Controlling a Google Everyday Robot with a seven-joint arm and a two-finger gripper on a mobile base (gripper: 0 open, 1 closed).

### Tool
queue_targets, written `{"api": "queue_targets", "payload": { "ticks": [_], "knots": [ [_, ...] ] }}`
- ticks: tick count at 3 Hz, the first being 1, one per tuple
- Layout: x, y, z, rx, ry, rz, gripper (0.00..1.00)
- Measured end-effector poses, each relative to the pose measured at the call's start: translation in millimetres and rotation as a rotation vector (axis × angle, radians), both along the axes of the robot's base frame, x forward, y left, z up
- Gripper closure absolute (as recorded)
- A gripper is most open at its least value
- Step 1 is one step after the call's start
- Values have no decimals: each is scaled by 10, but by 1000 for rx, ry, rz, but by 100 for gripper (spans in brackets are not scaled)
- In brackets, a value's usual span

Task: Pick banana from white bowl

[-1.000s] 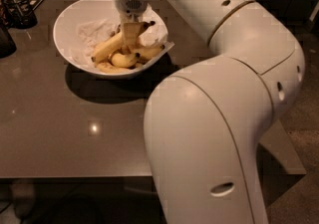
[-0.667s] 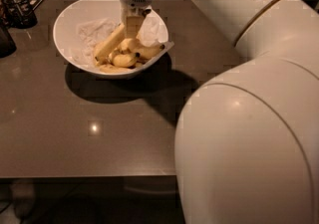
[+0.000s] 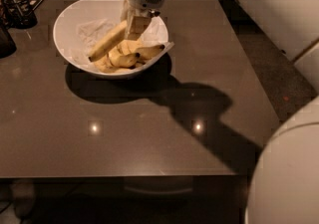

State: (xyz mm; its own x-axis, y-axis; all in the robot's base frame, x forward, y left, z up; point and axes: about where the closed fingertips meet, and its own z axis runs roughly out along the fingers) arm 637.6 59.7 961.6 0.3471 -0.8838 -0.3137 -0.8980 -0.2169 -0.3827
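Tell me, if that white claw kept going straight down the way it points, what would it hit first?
Probably the shorter yellow bananas: the gripper, pointing down into the wide glossy white bowl, sits at the long curved banana's upper end. The shorter yellow bananas lie just below, though depth is unclear.

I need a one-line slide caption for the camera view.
Robot's end effector in the white bowl, at the upper end of the banana, on a dark table.

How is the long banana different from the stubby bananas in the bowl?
The long curved yellow banana is longer than the stubby yellow bananas. It slants up to the pincer over the glossy white round bowl; the stubby ones lie low. All are yellow, in one bowl.
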Motion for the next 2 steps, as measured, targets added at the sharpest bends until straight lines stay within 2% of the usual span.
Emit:
{"api": "queue_targets", "payload": {
  "ticks": [2],
  "knots": [
    [-474,-246,27,181,-13,8,100]
  ]
}}
